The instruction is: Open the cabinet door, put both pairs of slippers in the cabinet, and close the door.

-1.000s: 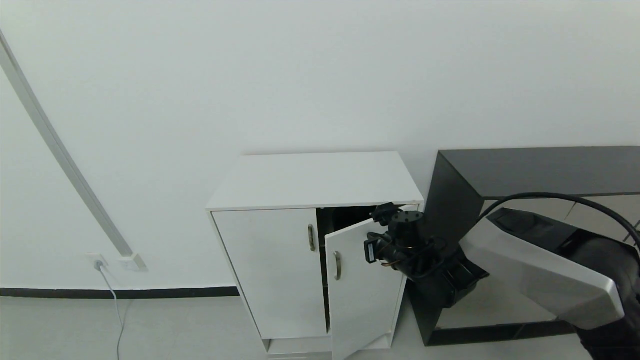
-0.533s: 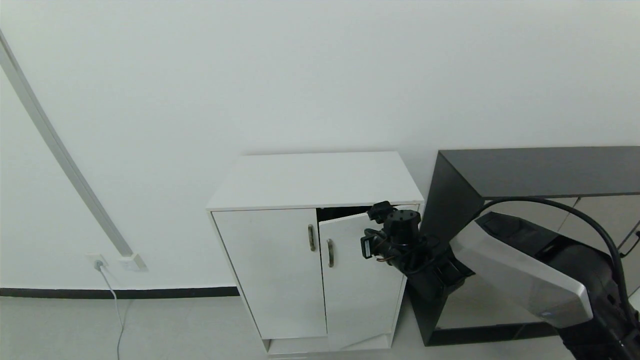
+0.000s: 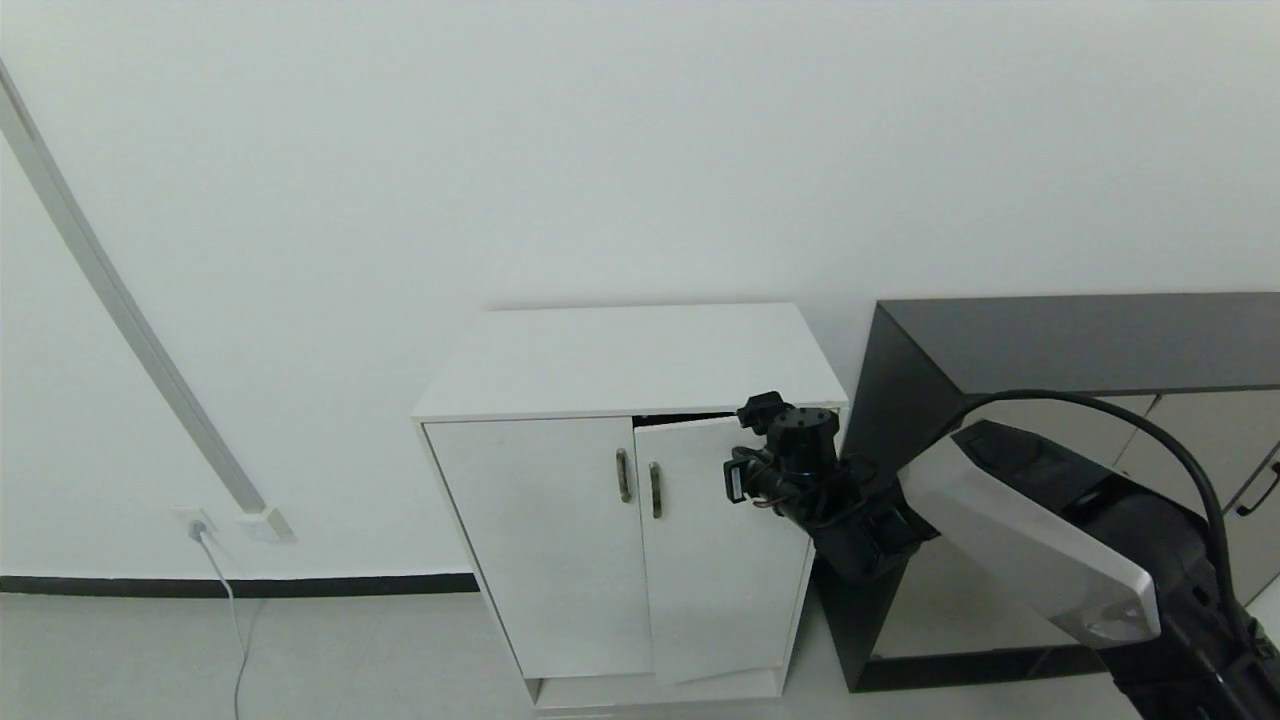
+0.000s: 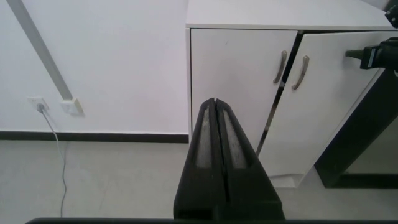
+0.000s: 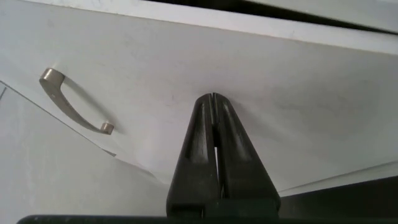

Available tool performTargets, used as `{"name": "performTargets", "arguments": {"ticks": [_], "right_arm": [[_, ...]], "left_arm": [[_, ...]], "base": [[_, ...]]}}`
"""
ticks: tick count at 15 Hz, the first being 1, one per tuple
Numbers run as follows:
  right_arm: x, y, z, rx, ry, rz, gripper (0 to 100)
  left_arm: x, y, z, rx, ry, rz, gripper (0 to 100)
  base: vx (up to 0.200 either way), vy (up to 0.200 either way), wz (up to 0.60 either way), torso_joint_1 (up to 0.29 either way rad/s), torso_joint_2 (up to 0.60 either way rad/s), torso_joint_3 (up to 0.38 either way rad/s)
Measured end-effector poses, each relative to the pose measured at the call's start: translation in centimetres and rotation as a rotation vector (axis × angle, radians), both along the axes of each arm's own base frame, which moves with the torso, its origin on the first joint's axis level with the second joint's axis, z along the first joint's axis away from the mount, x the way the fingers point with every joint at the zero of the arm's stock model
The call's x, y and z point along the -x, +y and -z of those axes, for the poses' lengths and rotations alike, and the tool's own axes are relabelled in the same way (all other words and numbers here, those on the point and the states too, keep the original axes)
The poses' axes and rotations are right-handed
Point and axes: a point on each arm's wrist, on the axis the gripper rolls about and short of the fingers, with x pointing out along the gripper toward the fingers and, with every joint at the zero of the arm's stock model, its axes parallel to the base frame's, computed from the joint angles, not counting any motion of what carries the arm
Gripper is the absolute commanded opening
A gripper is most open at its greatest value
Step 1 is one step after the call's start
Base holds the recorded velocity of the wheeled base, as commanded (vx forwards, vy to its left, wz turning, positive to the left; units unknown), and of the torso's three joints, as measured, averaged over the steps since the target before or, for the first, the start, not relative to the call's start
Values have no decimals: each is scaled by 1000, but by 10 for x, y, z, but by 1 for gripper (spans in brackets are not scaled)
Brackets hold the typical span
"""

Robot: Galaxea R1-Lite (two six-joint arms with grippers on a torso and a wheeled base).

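Now right gripper (image 5: 214, 99) clenched, empty — tips against right cabinet door (image 3: 715, 570), door handle (image 5: 73, 104) beside jaws. Door slightly ajar. Left gripper (image 4: 215, 104) clenched, empty — cabinet (image 3: 630, 360) well ahead of jaws.

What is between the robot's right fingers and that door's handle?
Nothing but bare white panel of the right door. The right wrist view shows it between the shut fingers of the right gripper and the handle.

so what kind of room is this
Likely a plain indoor room, maybe an entryway: a white cabinet against a bare wall, a black sideboard beside it, a wall socket near the floor.
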Motion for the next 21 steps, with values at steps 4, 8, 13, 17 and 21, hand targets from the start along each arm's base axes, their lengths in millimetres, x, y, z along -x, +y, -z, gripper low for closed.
{"name": "performTargets", "arguments": {"ticks": [4,8,13,17,21], "right_arm": [[-6,1,-3,-4,-6,4,0],[-9,1,-2,-4,-7,7,0],[-13,1,-6,-12,-20,11,0],[-14,1,-7,-15,-24,13,0],[-15,1,-7,-15,-26,14,0]], "left_arm": [[0,0,0,0,0,1,0],[0,0,0,0,0,1,0],[0,0,0,-1,0,1,0],[0,0,0,-1,0,1,0],[0,0,0,-2,0,1,0]], "base": [[0,0,0,0,0,0],[0,0,0,0,0,0],[0,0,0,0,0,0],[0,0,0,0,0,0],[0,0,0,0,0,0]]}}
